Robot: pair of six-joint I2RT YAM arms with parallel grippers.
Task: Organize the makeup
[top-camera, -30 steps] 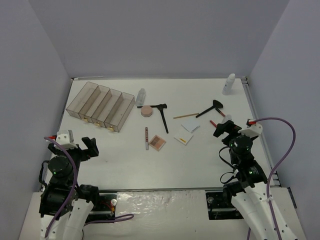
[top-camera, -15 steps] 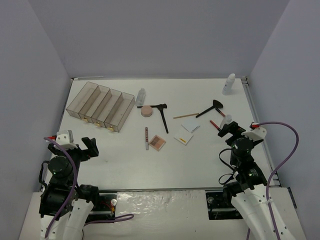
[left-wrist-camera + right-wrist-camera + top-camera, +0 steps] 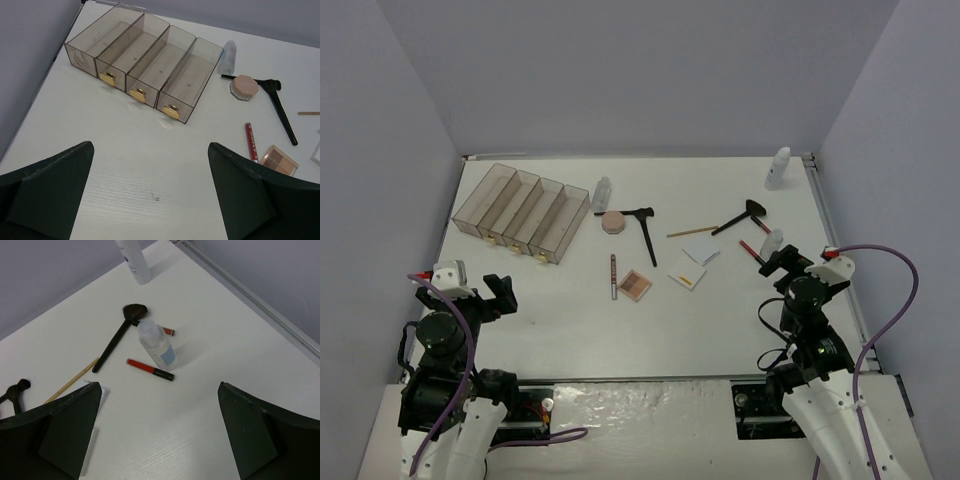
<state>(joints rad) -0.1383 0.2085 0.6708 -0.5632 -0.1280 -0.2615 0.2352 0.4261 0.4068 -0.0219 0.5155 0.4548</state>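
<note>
The left pincer (image 3: 150, 149) is wide open and holds nothing, above bare worktop (image 3: 125, 170) in front of the four-slot organiser (image 3: 145, 65). The makeup lies loose on the worktop. To the organiser's right are a small clear bottle (image 3: 229, 54), a pink compact (image 3: 244, 86), a black brush (image 3: 281, 107), a red pencil (image 3: 251, 141) and a palette (image 3: 278, 159). The right pincer (image 3: 159, 386) is also wide open and holds nothing, near a clear bottle (image 3: 159, 349), a red tube (image 3: 149, 369) and a fan brush (image 3: 120, 335).
</note>
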